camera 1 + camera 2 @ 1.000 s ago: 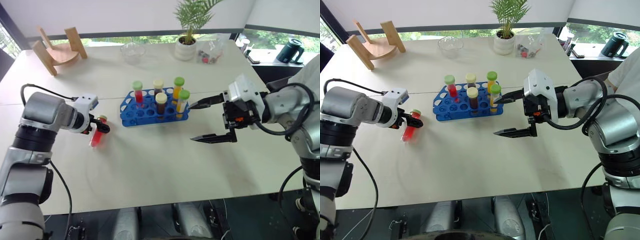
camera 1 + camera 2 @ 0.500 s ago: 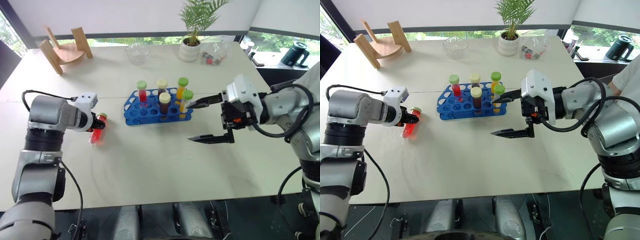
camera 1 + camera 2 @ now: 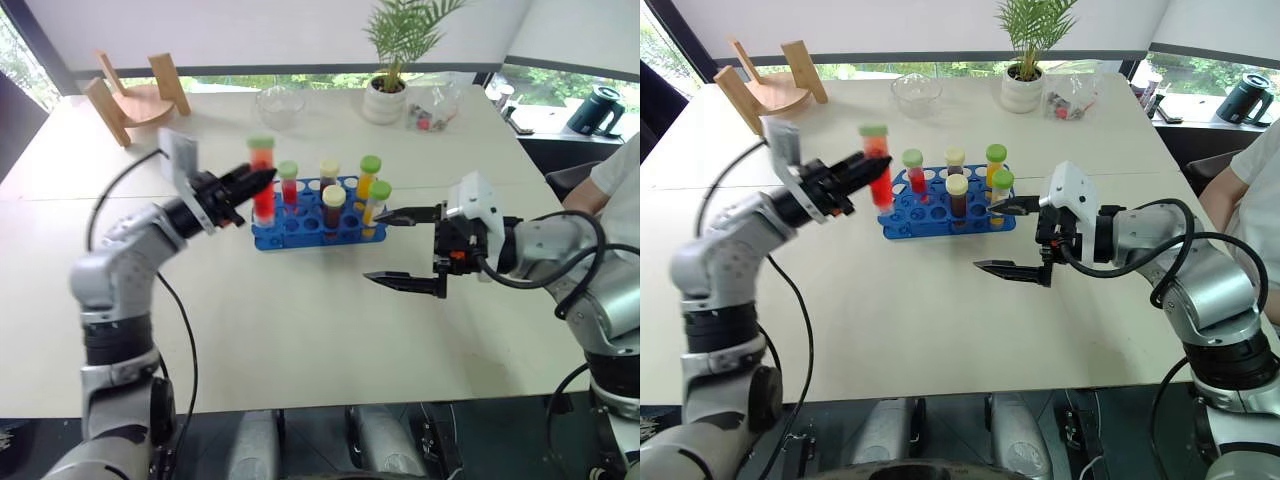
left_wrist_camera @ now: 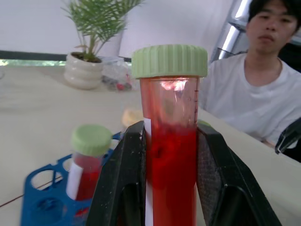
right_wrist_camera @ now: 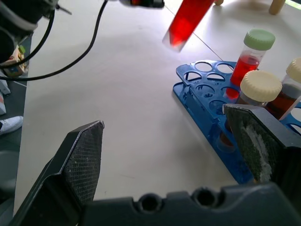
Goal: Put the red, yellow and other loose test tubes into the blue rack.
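A red test tube with a green cap (image 3: 262, 190) is held roughly upright in the air, my left gripper (image 3: 258, 183) shut on it over the left end of the blue rack (image 3: 275, 236). In the left wrist view the tube (image 4: 171, 155) sits between both black fingers (image 4: 123, 186). Standing in the rack are a red tube (image 3: 288, 186), two brown tubes with cream caps (image 3: 332, 206) and two yellow tubes with green caps (image 3: 368, 177). My right gripper (image 3: 375, 246) hangs open just right of the rack, holding nothing.
At the table's far side stand a wooden stand (image 3: 140, 95), a glass bowl (image 3: 279, 100), a potted plant (image 3: 385, 95) and a clear bag (image 3: 430, 110). A dark kettle (image 3: 598, 105) sits off to the right. A person (image 4: 263, 99) sits at the right.
My left gripper shut on the red tube lying on the table, then lifted it up and to the right, turning it upright by the rack. The right gripper stayed open, sinking slightly.
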You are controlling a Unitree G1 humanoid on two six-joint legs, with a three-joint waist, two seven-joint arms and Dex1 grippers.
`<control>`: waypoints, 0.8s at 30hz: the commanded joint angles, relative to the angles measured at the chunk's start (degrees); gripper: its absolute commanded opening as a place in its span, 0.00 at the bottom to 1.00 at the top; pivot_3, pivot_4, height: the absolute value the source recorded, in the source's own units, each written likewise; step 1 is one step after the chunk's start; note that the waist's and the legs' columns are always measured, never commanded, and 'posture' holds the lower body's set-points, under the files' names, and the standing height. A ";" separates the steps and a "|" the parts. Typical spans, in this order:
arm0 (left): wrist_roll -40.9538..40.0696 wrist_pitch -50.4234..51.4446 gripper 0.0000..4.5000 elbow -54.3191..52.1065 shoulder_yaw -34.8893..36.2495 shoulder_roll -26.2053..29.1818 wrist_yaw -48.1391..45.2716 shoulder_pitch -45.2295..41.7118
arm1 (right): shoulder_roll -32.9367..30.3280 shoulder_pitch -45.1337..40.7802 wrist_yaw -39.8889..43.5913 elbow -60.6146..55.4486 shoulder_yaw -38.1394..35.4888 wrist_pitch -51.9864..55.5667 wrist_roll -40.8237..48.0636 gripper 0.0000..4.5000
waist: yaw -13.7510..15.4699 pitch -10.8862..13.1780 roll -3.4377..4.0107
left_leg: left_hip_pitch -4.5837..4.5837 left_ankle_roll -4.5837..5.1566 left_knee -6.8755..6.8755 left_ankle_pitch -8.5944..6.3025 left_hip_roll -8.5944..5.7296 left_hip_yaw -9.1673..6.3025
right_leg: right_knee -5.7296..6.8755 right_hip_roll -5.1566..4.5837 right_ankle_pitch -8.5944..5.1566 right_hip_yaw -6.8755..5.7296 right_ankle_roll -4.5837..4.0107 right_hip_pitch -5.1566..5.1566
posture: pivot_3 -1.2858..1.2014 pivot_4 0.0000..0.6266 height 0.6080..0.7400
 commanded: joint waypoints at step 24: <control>13.97 -46.70 0.18 35.66 -6.82 -8.12 -3.78 -6.50 | 0.00 2.41 -5.76 -6.22 -3.08 1.40 2.02 1.00 | -0.05 -0.01 -0.01 | 0.01 0.06 0.00 -0.03 0.00 -0.07 | -0.07 0.04 0.02 -0.02 0.04 0.07 | 0.52 0.24 1.00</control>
